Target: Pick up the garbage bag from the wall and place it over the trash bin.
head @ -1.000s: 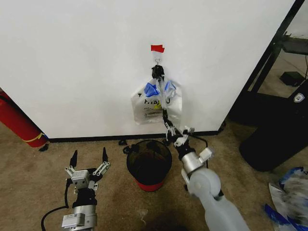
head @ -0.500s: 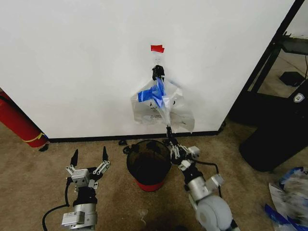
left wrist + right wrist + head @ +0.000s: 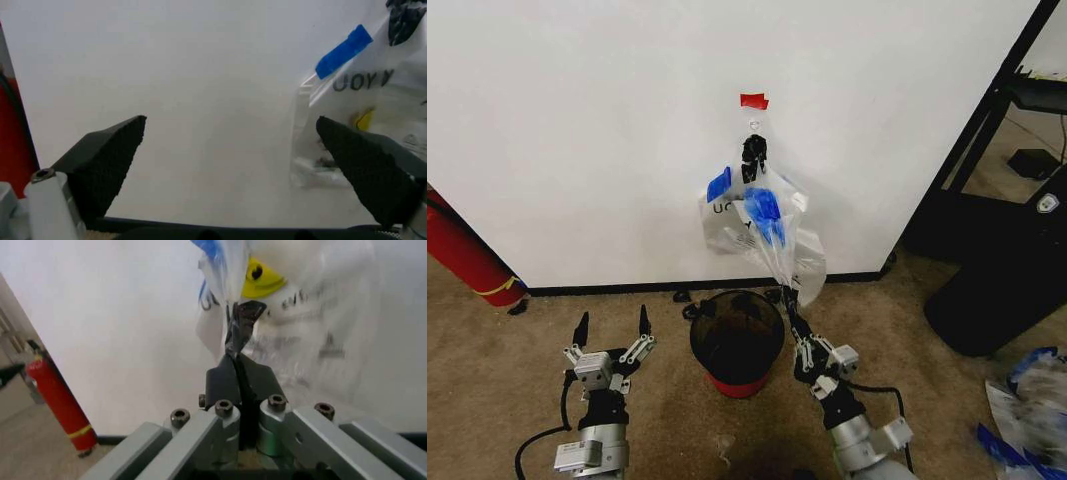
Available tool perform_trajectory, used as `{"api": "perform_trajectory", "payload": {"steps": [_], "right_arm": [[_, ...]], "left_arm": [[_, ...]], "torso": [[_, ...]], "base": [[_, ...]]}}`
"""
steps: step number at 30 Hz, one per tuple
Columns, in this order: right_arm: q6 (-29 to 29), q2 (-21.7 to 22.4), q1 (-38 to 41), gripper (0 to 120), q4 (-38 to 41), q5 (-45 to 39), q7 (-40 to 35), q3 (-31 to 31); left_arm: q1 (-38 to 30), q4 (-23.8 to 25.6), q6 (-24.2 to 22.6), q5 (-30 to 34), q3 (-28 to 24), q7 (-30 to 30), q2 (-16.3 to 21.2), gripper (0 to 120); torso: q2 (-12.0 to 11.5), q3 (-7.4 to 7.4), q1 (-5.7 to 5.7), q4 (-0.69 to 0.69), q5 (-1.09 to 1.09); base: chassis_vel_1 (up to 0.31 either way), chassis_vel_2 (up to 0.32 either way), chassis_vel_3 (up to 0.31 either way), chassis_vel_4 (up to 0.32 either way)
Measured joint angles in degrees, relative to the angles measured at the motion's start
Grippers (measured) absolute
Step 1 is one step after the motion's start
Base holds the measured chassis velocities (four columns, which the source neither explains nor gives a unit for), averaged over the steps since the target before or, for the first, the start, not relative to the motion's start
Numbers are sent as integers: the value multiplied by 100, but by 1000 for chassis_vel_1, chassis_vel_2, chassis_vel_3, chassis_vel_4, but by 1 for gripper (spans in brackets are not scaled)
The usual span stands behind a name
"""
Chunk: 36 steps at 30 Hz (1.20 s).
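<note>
The garbage bag [image 3: 769,222], clear film with blue strips, stretches taut from the red-taped hook [image 3: 754,101] on the white wall [image 3: 577,120] down to my right gripper [image 3: 790,300]. That gripper is shut on the bag's lower end, just right of and above the trash bin [image 3: 737,335]. In the right wrist view the shut fingers [image 3: 230,382] pinch the twisted film [image 3: 227,270]. The bin is black with a red base and stands on the carpet below the hook. My left gripper [image 3: 612,325] hangs open left of the bin, with nothing between its pads [image 3: 107,160].
A white printed shopping bag [image 3: 724,225] hangs on the wall behind the clear film. A red cylinder [image 3: 467,255] leans at the far left. A black rack and a dark bin [image 3: 1002,280] stand at the right, with plastic litter [image 3: 1027,405] on the carpet.
My right gripper has drawn back and down from the wall toward me, pulling the garbage bag out into a long taut strip. The left arm has not moved.
</note>
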State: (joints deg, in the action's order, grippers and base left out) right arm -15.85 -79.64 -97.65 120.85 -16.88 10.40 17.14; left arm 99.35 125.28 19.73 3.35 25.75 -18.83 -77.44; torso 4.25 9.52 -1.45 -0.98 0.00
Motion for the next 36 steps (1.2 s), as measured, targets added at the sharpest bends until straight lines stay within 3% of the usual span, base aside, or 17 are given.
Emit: {"api": "perform_trajectory", "payload": {"steps": [14,29,31,35,36], "right_arm": [[-792,-162,-729,0,-181,226,93,118],[-1138,-151,-999,0,-181,383,-18,170],[-1127,-148,-970,0,-181,343,-28,201],[-778,-89,-666,0,-97,-4,-100,265],[-744,-81,-636,0,-89,-29,-111,266]], "left_arm": [[-4,-34,8,-20,-79,18,18,100],[-31,-15,-95,65,-243,27,100,100],[-23,148,-268,350,-360,32,189,100],[-315,785,-1125,2268,-760,33,609,99],[-371,840,-1210,2458,-782,26,647,99]], "torso": [[0,0,0,0,0],[0,0,-1,0,0],[0,0,0,0,0],[0,0,-1,0,0],[0,0,0,-1,0]], "base": [[0,0,0,0],[0,0,0,0],[0,0,0,0],[0,0,0,0],[0,0,0,0]]}}
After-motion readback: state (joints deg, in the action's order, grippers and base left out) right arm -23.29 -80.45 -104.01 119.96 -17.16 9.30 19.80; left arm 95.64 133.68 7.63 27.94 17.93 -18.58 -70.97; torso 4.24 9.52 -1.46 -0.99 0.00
